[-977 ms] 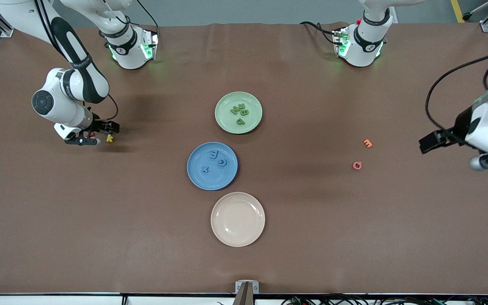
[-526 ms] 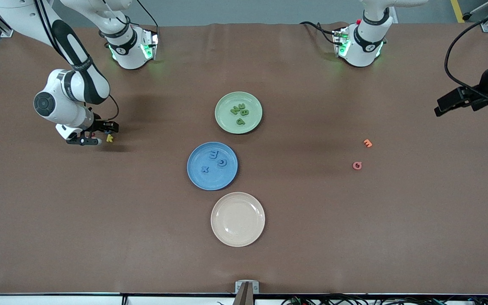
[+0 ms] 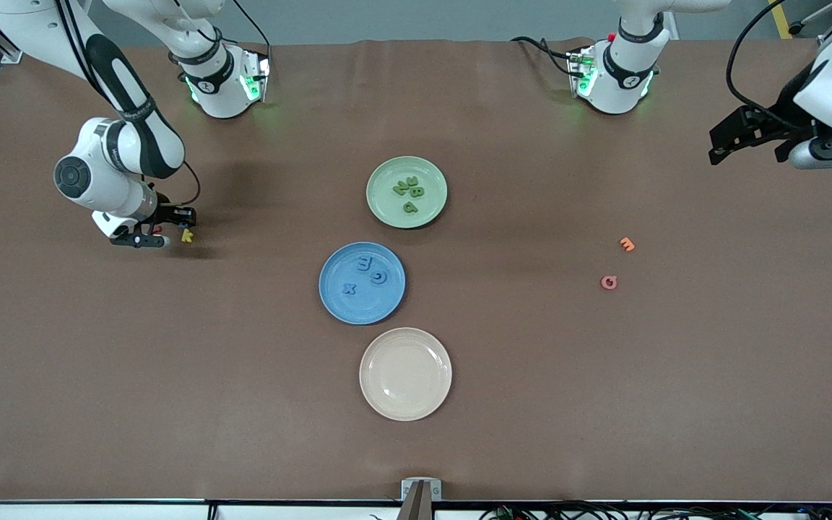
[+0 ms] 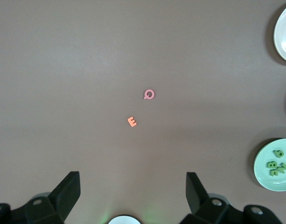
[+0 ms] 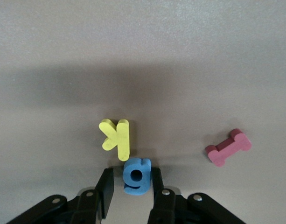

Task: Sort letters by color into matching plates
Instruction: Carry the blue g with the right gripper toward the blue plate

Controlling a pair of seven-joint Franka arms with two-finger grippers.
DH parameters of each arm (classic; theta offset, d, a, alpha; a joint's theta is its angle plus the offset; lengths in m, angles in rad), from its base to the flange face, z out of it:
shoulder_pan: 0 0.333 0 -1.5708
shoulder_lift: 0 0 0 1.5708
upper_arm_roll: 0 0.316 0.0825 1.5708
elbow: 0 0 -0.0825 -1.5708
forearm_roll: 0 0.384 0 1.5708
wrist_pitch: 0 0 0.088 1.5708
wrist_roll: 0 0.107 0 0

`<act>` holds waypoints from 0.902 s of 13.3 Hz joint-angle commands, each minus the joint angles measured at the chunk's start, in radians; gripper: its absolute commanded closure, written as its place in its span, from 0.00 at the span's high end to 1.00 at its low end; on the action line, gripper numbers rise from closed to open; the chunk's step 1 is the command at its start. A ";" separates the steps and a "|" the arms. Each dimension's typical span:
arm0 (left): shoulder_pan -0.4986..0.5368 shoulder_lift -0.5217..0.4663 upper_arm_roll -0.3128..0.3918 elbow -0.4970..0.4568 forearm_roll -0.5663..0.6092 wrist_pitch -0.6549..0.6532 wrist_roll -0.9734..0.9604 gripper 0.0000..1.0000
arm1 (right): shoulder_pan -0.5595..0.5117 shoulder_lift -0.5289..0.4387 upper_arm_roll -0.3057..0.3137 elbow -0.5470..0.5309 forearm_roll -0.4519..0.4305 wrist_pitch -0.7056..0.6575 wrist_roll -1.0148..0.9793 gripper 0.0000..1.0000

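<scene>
My right gripper is down at the table near the right arm's end. Its fingers stand closely around a blue letter g: one finger touches it and a thin gap shows at the other. Three blue letters lie in the blue plate. Four green letters lie in the pale green plate, which stands farther from the front camera. My left gripper hangs open and empty, high over the left arm's end of the table.
A yellow k touches the blue g, and a red bone-shaped piece lies close by. An orange E and a pink Q lie toward the left arm's end. A cream plate stands nearest the front camera.
The right gripper's fingers have drawn in around the blue g. The left arm has lifted and swung toward the robots' bases. Plates and loose letters have not moved.
</scene>
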 commanded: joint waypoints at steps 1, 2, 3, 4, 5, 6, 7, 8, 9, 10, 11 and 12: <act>0.031 -0.036 -0.019 -0.032 0.023 0.007 0.026 1.00 | -0.021 0.001 0.008 -0.014 -0.013 0.017 -0.006 0.30; 0.031 -0.038 -0.019 -0.032 0.023 0.006 0.026 1.00 | -0.021 0.001 0.008 -0.014 -0.013 0.019 -0.006 0.26; 0.031 -0.038 -0.019 -0.029 0.025 0.006 0.026 1.00 | -0.021 0.001 0.008 -0.014 -0.013 0.022 -0.006 0.22; 0.029 -0.036 -0.019 -0.027 0.035 0.006 0.026 1.00 | -0.021 0.004 0.008 -0.014 -0.013 0.034 -0.006 0.18; 0.029 -0.035 -0.019 -0.026 0.046 0.006 0.026 1.00 | -0.021 0.008 0.008 -0.014 -0.013 0.035 -0.006 0.15; 0.029 -0.035 -0.019 -0.026 0.046 0.006 0.026 1.00 | -0.021 0.010 0.008 -0.014 -0.013 0.035 -0.004 0.15; 0.031 -0.035 -0.019 -0.027 0.046 0.004 0.024 1.00 | -0.020 0.007 0.008 -0.013 -0.013 0.028 -0.004 0.15; 0.032 -0.035 -0.019 -0.026 0.045 0.003 0.024 1.00 | -0.020 0.004 0.008 -0.011 -0.013 0.017 -0.001 0.15; 0.032 -0.033 -0.018 -0.024 0.045 0.003 0.024 1.00 | -0.017 -0.005 0.008 -0.008 -0.013 -0.009 -0.002 0.15; 0.032 -0.032 -0.016 -0.021 0.045 0.003 0.024 1.00 | -0.012 -0.021 0.010 0.001 -0.013 -0.044 -0.004 0.15; 0.032 -0.030 -0.015 -0.021 0.045 0.006 0.024 1.00 | -0.012 -0.047 0.010 0.013 -0.014 -0.082 -0.004 0.15; 0.032 -0.030 -0.012 -0.019 0.045 0.006 0.024 1.00 | -0.010 -0.068 0.013 0.028 -0.014 -0.128 -0.004 0.15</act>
